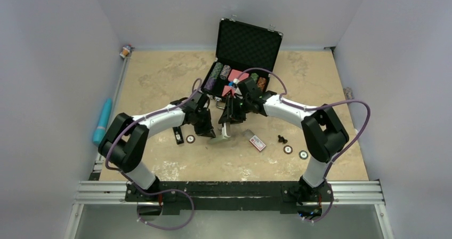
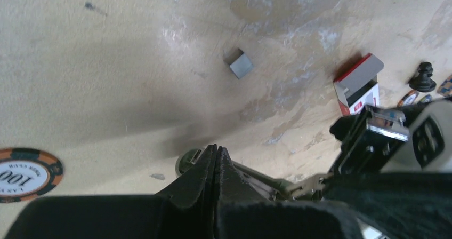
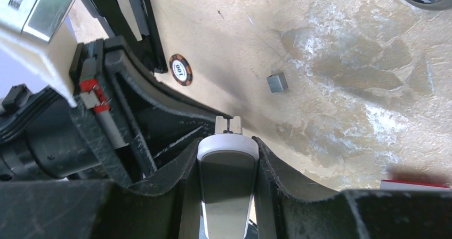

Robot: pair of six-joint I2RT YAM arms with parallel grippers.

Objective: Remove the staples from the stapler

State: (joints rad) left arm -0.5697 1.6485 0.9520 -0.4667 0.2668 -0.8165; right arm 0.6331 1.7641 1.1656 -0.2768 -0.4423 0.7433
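Note:
The stapler looks grey and silver here, not black. It is held off the table at the middle, between both arms. My right gripper is shut on its tapered grey top, one finger on each side, and it also shows from above. My left gripper is shut, its fingertips pressed together against the stapler's olive-grey lower part. I see nothing between those tips. A small grey strip of staples lies loose on the table, also seen in the right wrist view.
A red and white staple box lies open to the right, with a black pawn and two chips beyond. A slim black object and a chip lie to the left. An open chip case stands behind.

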